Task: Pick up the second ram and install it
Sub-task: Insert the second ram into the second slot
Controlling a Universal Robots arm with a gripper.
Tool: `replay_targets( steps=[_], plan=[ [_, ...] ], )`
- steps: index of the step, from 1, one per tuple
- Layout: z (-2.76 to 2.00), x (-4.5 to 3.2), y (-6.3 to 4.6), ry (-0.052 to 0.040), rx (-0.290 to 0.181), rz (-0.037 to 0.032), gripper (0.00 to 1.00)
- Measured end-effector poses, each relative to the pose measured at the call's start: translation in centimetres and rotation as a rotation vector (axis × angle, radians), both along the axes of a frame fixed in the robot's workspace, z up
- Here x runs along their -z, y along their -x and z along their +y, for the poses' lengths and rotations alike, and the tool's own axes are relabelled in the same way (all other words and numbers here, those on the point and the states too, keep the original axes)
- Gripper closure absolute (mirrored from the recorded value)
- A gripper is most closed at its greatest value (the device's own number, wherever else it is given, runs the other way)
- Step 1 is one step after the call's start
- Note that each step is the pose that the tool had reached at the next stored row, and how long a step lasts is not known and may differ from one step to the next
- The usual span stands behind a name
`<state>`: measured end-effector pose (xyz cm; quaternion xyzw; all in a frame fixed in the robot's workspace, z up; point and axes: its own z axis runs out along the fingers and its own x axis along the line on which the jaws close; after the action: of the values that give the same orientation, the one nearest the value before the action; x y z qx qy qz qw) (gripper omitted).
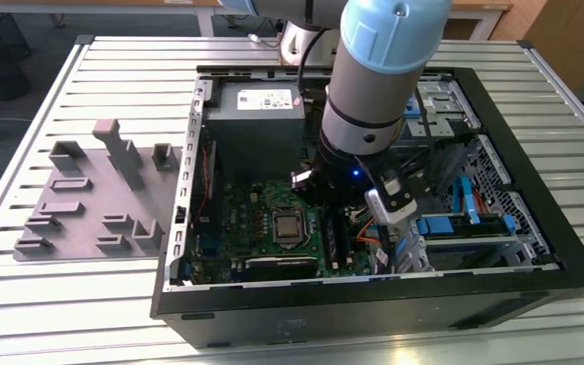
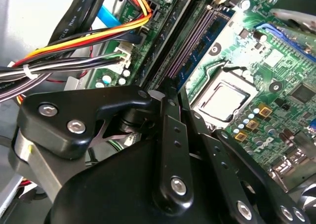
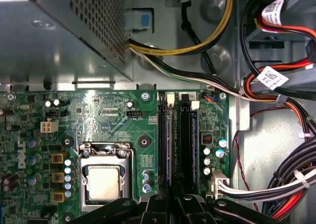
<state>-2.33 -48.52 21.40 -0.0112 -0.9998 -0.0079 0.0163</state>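
Observation:
The second ram, a narrow blue stick with dark chips, stands on edge in the long black slots of the green motherboard; it shows as a blue strip in the first wrist view. My gripper hangs low inside the open computer case, its black fingers closed on the thin ram stick. The tips sit about midway along the slots, at the blue stick. In the first wrist view the gripper meets the slots at the same place.
The processor socket lies close beside the slots. Bundles of coloured cables run along the slots' other side. The grey power supply fills the case's far end. A grey tray with upright blocks lies on the slatted table at the exterior view's left.

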Motion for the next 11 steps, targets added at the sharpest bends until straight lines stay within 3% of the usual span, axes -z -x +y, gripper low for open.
replay_targets(
  steps=[11],
  plan=[
    [0.02, 0.21, -0.10, 0.0000, -0.016, 0.0002, 0.86]
  ],
)
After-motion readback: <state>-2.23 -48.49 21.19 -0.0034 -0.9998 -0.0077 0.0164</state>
